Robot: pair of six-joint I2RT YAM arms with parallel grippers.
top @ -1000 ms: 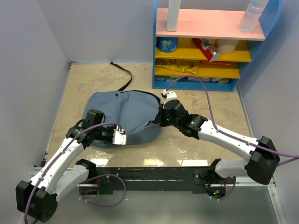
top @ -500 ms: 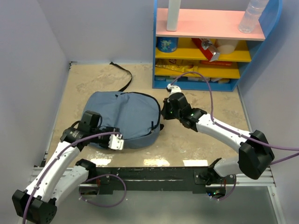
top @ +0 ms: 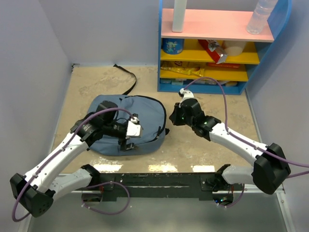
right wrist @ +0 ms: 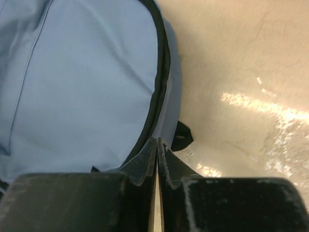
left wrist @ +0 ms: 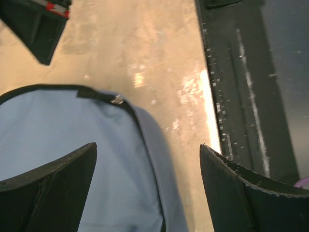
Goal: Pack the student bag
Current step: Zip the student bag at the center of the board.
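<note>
Left fingers (left wrist: 48, 188) stand wide apart; right fingers (right wrist: 144, 162) are pressed tightly together.

one student bag (top: 145, 108) lay left of one blue shelf unit (top: 217, 26). two robot arms, the left arm (top: 58, 157) and the right arm (top: 236, 142), reached in front of the shelf unit. its pink top carried one clear bottle (top: 258, 17) and one white cylinder (top: 179, 14); one blue tub (top: 172, 46) sat a level lower.

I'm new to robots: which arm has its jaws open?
The left arm, above the slate-blue fabric backpack: its jaws stand wide apart; the right arm has them pressed shut.
</note>
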